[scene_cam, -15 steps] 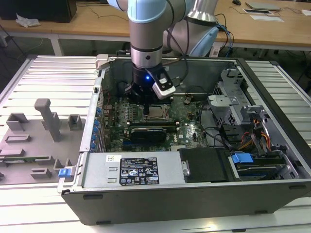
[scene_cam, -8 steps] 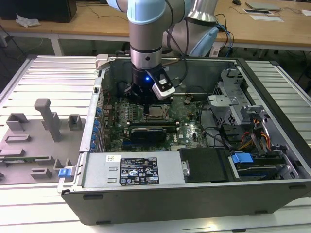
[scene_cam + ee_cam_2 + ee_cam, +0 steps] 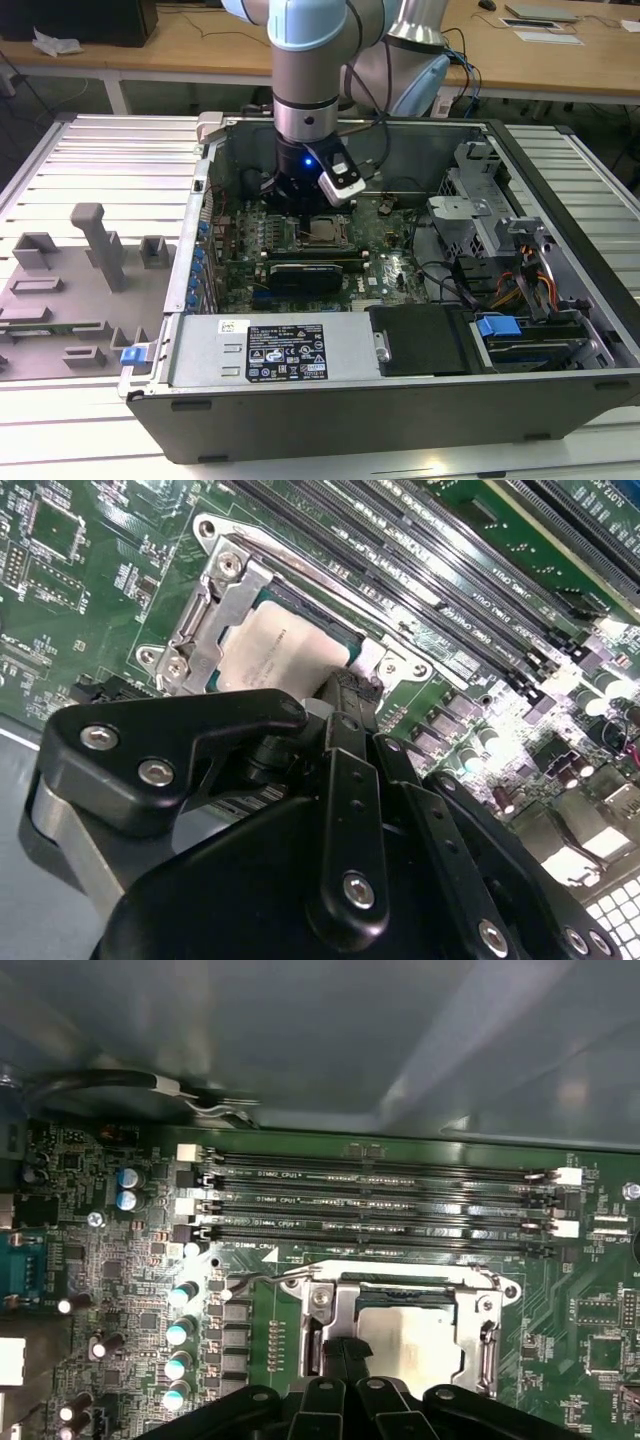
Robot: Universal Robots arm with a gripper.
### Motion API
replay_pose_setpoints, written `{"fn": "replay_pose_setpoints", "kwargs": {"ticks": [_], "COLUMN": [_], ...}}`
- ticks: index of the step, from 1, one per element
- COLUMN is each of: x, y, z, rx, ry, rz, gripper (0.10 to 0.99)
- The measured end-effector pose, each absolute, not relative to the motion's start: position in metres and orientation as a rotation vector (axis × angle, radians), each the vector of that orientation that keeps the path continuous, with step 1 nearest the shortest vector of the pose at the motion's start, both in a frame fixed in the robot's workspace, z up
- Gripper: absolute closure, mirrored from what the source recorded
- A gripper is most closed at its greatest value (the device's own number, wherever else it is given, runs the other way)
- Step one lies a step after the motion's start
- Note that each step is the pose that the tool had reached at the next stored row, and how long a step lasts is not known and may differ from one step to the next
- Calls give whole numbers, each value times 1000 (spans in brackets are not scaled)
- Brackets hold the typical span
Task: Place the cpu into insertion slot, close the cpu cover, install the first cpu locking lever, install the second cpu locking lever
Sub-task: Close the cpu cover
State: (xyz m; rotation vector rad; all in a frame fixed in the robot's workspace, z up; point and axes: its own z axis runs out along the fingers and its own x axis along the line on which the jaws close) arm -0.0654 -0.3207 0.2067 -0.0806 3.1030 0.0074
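Black pincer (image 3: 348, 687), fingers together and empty, sits at the rim of the thin grey metal cpu cover (image 3: 215, 600), the silver-topped square cpu (image 3: 270, 652) just beyond its tip

I see the green motherboard (image 3: 392, 262) spread under the gripper (image 3: 300, 205), inside the open computer case (image 3: 400, 410). In the first wrist view, four long memory slots (image 3: 380, 1200) run just beyond the gripper, and a row of silver-topped capacitors (image 3: 180, 1330) stands off to one side of it. In the exterior view, a long black card (image 3: 305, 272) lies near the gripper, with the labelled power supply (image 3: 200, 350) farther out. Grey fixture blocks (image 3: 100, 245) sit well apart from it on the slatted desk (image 3: 100, 150), toward the exterior view's left.
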Motion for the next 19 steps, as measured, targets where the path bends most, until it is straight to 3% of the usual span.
{"fn": "replay_pose_setpoints", "kwargs": {"ticks": [19], "x": [-43], "y": [-321], "z": [238], "rx": [-81], "ry": [3105], "rz": [8], "gripper": [980]}}
